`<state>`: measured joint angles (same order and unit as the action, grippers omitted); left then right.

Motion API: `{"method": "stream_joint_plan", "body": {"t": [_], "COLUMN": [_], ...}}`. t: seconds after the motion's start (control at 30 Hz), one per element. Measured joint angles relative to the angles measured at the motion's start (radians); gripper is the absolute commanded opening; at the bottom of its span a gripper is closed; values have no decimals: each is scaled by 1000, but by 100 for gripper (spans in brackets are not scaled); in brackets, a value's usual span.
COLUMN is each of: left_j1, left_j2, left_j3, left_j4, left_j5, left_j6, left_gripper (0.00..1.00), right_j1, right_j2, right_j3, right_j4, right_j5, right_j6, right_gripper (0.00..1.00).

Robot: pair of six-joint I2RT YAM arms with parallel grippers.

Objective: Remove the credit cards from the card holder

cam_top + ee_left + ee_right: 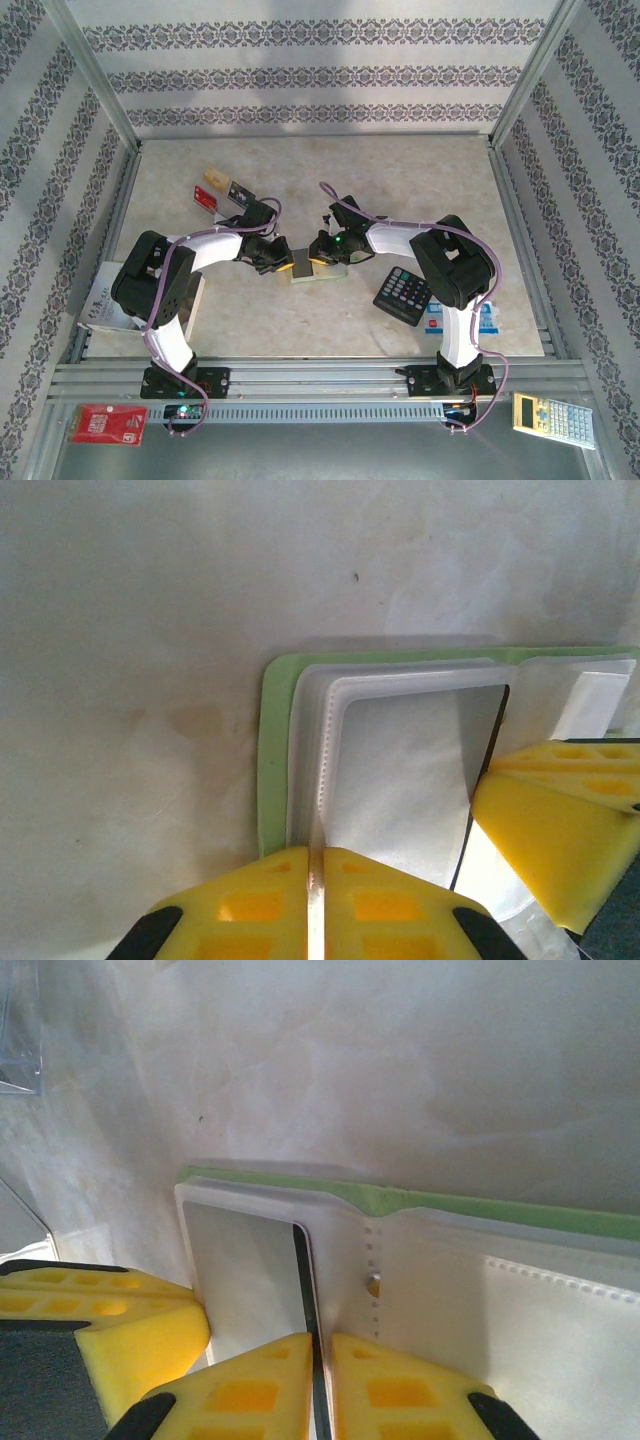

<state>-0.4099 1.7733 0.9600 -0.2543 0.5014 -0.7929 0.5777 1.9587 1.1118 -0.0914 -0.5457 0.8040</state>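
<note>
l gripper (316, 868) pinches card holder (272, 740) sleeve, prob to steady it; r gripper (320, 1352) straddling card (245, 1270) edge for pull-out.

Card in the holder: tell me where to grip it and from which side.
Pinch the card by its dark edge beside the card holder's fold, coming from that side; that edge looks exposed, the others sit inside the stitched sleeve.

The counter (400, 190) is a pale beige flat top with a marble pattern. Near its middle lies a lime-green folding card holder (318, 274), opened. To the right of it lies a black calculator (403, 295), just beside a blue-and-white box (487, 318). At the far left lie a tan card (212, 176), a red card (203, 197) and a grey-and-black card (238, 192), close together.
</note>
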Motion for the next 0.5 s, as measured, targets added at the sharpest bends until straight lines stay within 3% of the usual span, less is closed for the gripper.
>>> {"method": "stream_joint_plan", "body": {"t": [0.2,0.5], "left_j1": [0,0], "left_j2": [7,19], "left_j3": [7,23], "left_j4": [-2,-11], "left_j5": [1,1], "left_j6": [0,8], "left_gripper": [12,17], "right_j1": [0,-11], "right_j2": [0,-14], "right_j3": [0,-23], "right_j4": [4,26], "right_j5": [-6,-6], "right_j6": [-23,-47], "right_gripper": [15,6]}}
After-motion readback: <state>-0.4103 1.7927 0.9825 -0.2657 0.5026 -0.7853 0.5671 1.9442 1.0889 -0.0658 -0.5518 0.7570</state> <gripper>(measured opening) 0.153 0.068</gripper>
